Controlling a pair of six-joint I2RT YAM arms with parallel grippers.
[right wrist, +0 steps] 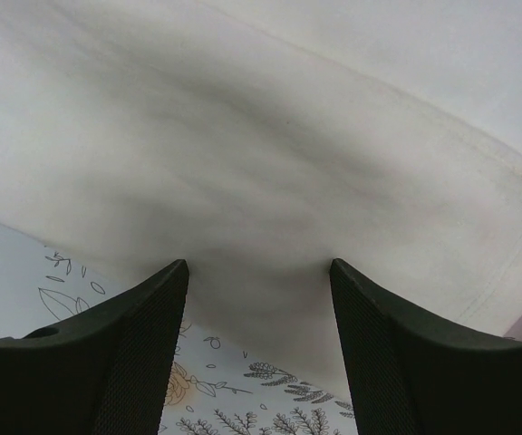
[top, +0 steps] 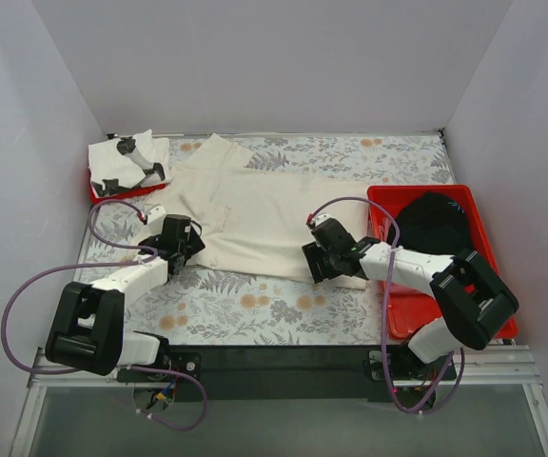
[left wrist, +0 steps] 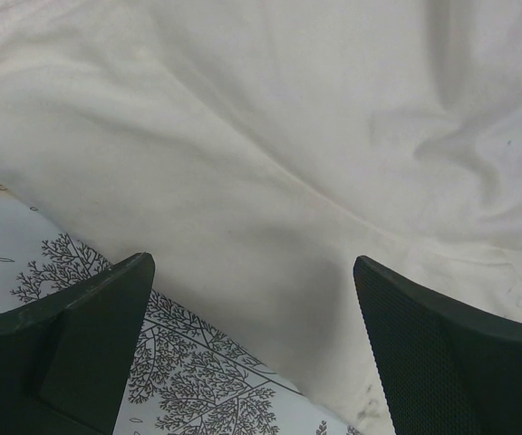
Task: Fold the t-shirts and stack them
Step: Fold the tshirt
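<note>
A cream-white t-shirt (top: pixel 255 214) lies spread flat across the middle of the table, one sleeve pointing to the back. My left gripper (top: pixel 190 243) sits at its near left edge. In the left wrist view the left gripper (left wrist: pixel 252 267) is open, and the t-shirt (left wrist: pixel 288 136) hem runs between the fingers. My right gripper (top: pixel 314 262) is at the near right edge. The right wrist view shows it (right wrist: pixel 258 267) open and low over the t-shirt (right wrist: pixel 288 136) edge, nothing pinched. A white t-shirt with black marks (top: pixel 127 160) lies back left. A black one (top: pixel 431 224) lies at the right.
The black t-shirt lies in a red tray (top: pixel 409 309) at the right, under my right arm. The marked white one covers another red tray (top: pixel 96 193) at the back left. A floral cloth (top: pixel 255 305) covers the table. White walls close three sides.
</note>
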